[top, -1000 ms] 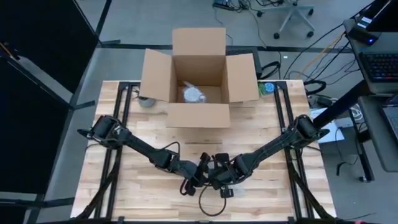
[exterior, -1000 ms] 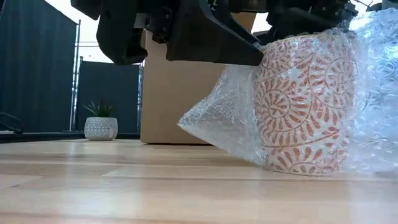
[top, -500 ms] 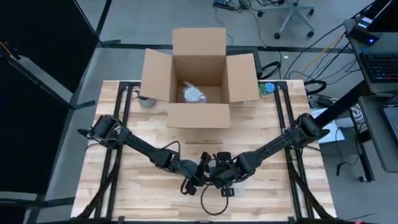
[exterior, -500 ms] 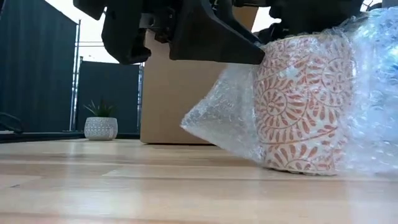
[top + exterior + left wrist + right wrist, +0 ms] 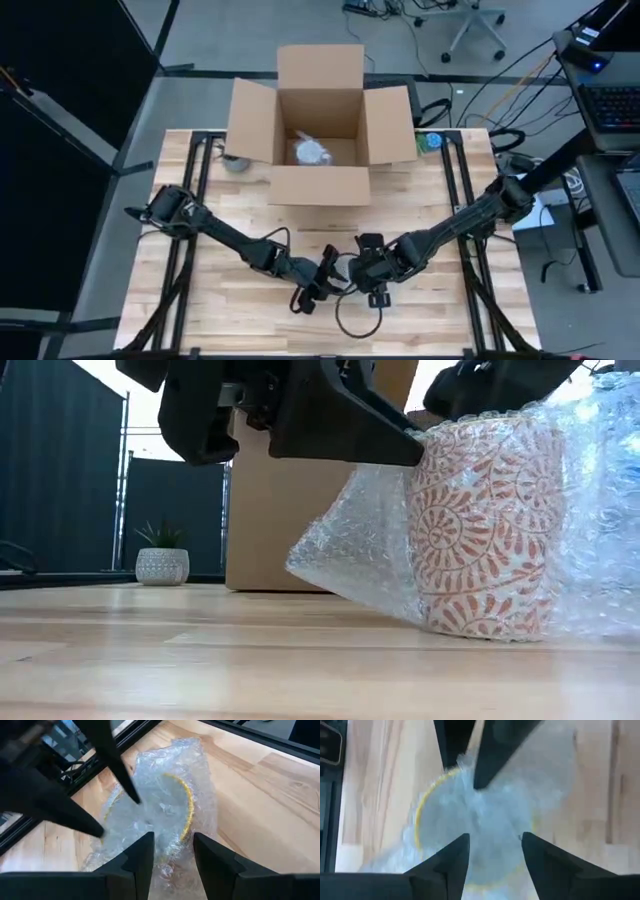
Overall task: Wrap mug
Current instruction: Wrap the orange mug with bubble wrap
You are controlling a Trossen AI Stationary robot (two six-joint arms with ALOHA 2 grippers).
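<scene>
This looks like a robotics lab or test room, not a home: a wooden table (image 5: 250, 190) on a black metal frame (image 5: 190, 180) stands on a bare grey floor (image 5: 200, 35), with loose cables (image 5: 500, 95) trailing across it and an office chair (image 5: 470, 22) nearby. A keyboard (image 5: 610, 105) sits on a desk at the side, black curtains (image 5: 65, 480) screen off the space, and an open cardboard box (image 5: 320, 125) and a small potted plant (image 5: 162, 558) rest at the table's far end.
</scene>
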